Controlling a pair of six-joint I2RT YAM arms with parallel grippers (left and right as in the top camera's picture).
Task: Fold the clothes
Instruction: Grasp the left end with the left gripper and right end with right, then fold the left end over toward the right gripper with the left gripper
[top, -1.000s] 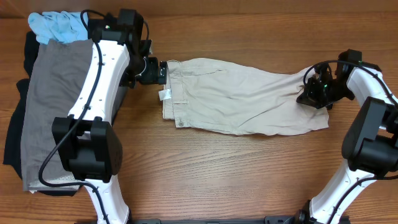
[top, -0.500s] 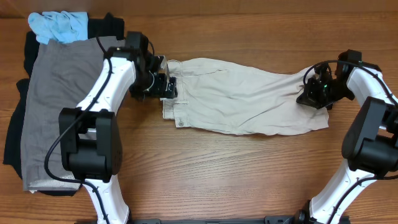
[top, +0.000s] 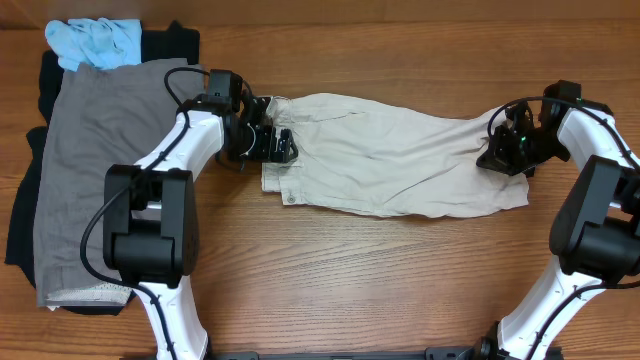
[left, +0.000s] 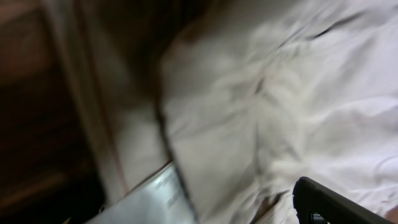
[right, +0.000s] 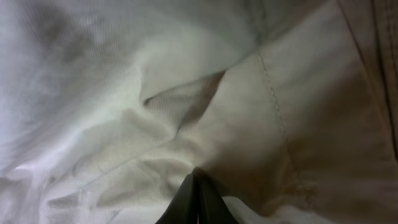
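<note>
Overhead looked straight down at the counter (top: 400, 290), both wrist views sat close against its cream trousers (top: 400, 160).

Both arms are built alike, with smooth white shells on the long links and bulky, rounded black blocks at the joints. The left arm (top: 183, 145) has a thin black cable looping loosely along its white shell, and the right arm (top: 600, 135) carries one too. Each ends in black: the left gripper (top: 280, 146), and the right gripper (top: 498, 157) with a small green light just behind it. Close up, the right fingers (right: 198, 198) are dark and taper to a point.
</note>
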